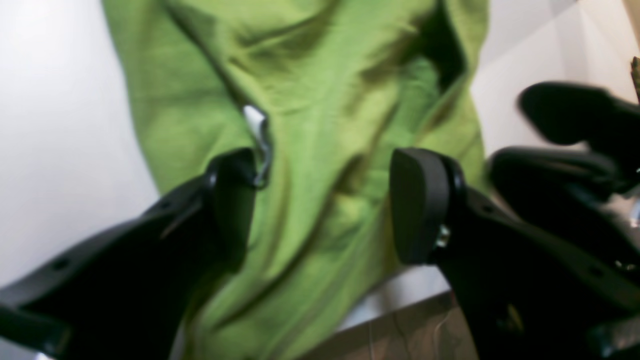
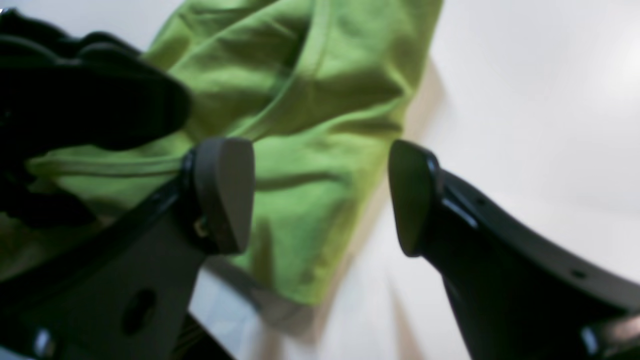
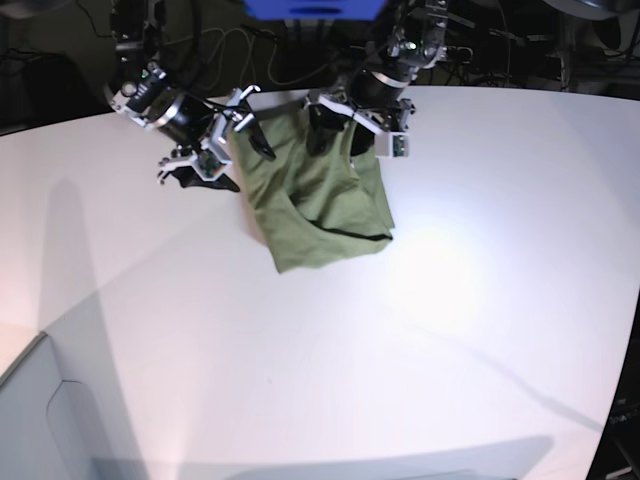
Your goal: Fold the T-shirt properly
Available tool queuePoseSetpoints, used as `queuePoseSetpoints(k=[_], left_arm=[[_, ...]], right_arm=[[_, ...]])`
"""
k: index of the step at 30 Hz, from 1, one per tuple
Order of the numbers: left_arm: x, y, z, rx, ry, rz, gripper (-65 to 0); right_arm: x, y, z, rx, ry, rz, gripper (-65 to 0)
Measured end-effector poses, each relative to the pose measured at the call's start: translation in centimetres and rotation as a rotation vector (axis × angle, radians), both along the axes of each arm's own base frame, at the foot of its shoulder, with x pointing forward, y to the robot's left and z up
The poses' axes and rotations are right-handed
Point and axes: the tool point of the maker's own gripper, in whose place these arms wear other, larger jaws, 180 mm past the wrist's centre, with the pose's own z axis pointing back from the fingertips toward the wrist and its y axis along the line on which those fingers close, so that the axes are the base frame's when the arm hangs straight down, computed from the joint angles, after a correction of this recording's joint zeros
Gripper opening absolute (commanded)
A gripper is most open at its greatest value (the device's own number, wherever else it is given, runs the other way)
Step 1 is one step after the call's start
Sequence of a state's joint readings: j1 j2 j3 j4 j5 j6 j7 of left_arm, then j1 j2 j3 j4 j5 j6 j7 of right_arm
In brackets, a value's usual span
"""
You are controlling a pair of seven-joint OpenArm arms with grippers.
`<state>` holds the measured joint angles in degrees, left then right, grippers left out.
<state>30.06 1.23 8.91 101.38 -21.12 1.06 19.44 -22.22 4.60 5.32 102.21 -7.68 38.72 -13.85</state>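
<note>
Our black left claw [image 1: 322, 205] stood wide apart, pinching nothing. Our right claw [image 2: 320, 197] was spread too. Between and under both lay the soft, crumpled green T-shirt [image 3: 320, 205].

A broad white surface [image 3: 420, 330] fills most of the base view. Tangled dark cables [image 3: 280, 55] lie behind its far edge at upper centre, and a blue object [image 3: 315, 8] sits at top centre.

Robotics lab; broad white worktable [image 3: 300, 380] under bright lamp glare; loose black cables [image 3: 230, 45] and dark equipment clutter behind table; blue box [image 3: 312, 8] at rear edge.
</note>
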Motion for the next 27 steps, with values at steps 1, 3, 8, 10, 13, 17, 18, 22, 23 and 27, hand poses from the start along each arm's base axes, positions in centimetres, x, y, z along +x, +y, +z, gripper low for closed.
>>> queuePoseSetpoints(k=[1, 3, 8, 10, 13, 17, 18, 22, 23, 27], left_arm=[[0.2, 0.0, -0.2, 0.0, 0.004, -0.001, -24.4], [0.3, 0.0, -0.6, 0.002, 0.01, -0.004, -24.4], [0.6, 0.0, -0.6, 0.003, 0.003, 0.0, -24.4], [0.9, 0.0, -0.5, 0.003, -0.004, 0.0, -24.4], [1.5, 0.0, -0.2, 0.003, -0.02, 0.0, -24.7], [1.7, 0.0, -0.1, 0.002, -0.024, 0.0, -24.8], [1.7, -0.1, -0.1, -0.009, -0.021, 0.003, -24.9], [2.0, -0.2, -0.2, -0.088, 0.002, 0.026, -28.3], [1.9, 0.0, -0.3, -0.099, 0.006, 0.027, -31.6], [2.3, 2.3, -0.1, -0.14, 0.016, 0.092, -46.5]], right_arm=[[0.0, 0.0, 0.0, -0.001, 0.0, -0.001, -24.8], [0.0, 0.0, 0.0, -0.001, 0.002, -0.001, -24.8], [0.0, 0.0, 0.0, -0.001, 0.001, 0.0, -24.8], [-0.1, 0.0, 0.0, -0.001, 0.002, 0.0, -24.8], [0.0, 0.0, 0.0, -0.001, 0.001, 0.0, -24.8], [0.0, 0.0, 0.0, -0.001, 0.002, 0.0, -24.8], [0.0, 0.0, 0.0, -0.001, 0.001, 0.0, -24.8], [-0.1, 0.0, 0.0, 0.0, 0.002, 0.0, -24.8], [0.0, 0.0, 0.0, -0.001, 0.002, 0.0, -24.8], [0.0, -0.1, -0.1, -0.003, 0.002, -0.002, -24.8]])
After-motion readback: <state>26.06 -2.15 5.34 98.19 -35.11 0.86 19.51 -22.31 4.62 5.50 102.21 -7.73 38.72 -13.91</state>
